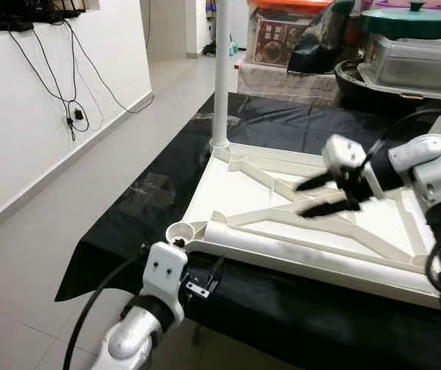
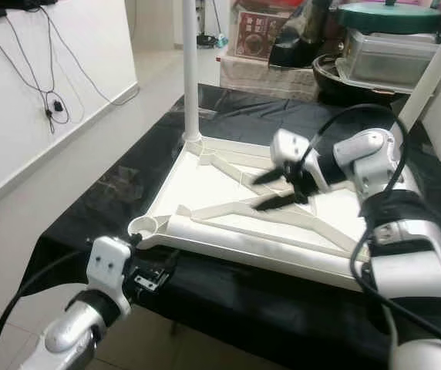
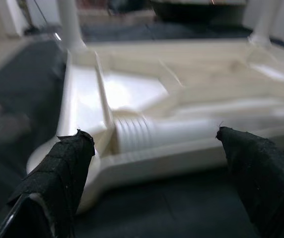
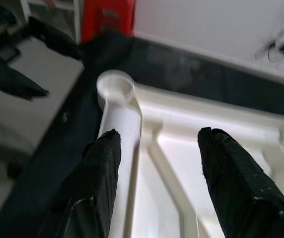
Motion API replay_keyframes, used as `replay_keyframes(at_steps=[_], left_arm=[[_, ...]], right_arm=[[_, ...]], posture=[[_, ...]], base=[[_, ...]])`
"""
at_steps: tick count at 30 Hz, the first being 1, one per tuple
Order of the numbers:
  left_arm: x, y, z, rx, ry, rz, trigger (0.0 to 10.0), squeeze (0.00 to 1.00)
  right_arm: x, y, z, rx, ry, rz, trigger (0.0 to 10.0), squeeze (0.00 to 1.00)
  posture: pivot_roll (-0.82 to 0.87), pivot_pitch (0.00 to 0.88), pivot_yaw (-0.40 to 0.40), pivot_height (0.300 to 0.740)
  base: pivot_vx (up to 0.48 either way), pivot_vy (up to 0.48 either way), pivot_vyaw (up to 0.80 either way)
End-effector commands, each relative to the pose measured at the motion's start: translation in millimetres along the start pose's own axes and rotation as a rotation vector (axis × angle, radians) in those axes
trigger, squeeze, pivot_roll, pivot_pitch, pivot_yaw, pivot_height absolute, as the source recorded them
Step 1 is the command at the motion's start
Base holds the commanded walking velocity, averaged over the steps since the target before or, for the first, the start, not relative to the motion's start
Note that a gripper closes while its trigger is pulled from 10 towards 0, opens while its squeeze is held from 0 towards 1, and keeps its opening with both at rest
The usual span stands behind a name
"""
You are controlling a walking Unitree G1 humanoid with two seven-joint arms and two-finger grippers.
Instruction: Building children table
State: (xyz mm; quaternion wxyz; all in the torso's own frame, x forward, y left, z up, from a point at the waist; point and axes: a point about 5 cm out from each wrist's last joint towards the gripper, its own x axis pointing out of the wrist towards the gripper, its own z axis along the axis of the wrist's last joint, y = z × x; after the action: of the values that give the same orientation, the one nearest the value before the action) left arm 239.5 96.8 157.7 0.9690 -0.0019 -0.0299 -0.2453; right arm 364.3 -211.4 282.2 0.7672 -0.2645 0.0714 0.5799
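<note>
1. Far left of the frame, a white wall carries dangling black cables, with pale floor tiles below.
2. At the lower left, the left gripper hangs low over the black sheet, just short of the tabletop's near corner; its fingers are spread wide apart with nothing between them.
3. The white tabletop lies upside down on the black sheet, mid-frame, ribs facing up. An empty round socket sits at its near-left corner.
4. A loose white leg lies flat along the tabletop's near edge, its threaded end beside that socket.
5. Another leg stands upright in the far-left corner, rising out of the top of the frame.
6. Right of centre, the right gripper hovers above the ribs, pointing left, fingers parted and empty.
7. Upper right, boxes and a green-lidded container are stacked behind.
</note>
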Motion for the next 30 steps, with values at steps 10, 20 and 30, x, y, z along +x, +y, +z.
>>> replay_keyframes(at_steps=[10, 20, 30], left_arm=[[13.5, 63.4, 7, -0.069, 0.125, -0.063, 10.0, 0.0], [23.1, 85.8, 10, -0.076, 0.159, -0.007, 10.0, 0.0], [26.7, 102.4, 11, -0.105, 0.187, 0.035, 10.0, 0.0]], right_arm=[[34.9, -0.7, -38, 0.319, -0.33, -1.017, 10.0, 0.0], [65.3, 38.4, -38, 0.396, -0.379, -1.118, 10.0, 0.0], [80.7, 48.3, -18, 0.394, -0.408, -1.152, 10.0, 0.0]], posture=[[0.17, 0.0, 0.017, 0.74], [0.18, 0.0, 0.036, 0.74], [0.18, 0.006, 0.041, 0.74]], base=[[0.0, 0.0, 0.0], [0.0, 0.0, -0.4], [0.0, 0.0, -0.8]])
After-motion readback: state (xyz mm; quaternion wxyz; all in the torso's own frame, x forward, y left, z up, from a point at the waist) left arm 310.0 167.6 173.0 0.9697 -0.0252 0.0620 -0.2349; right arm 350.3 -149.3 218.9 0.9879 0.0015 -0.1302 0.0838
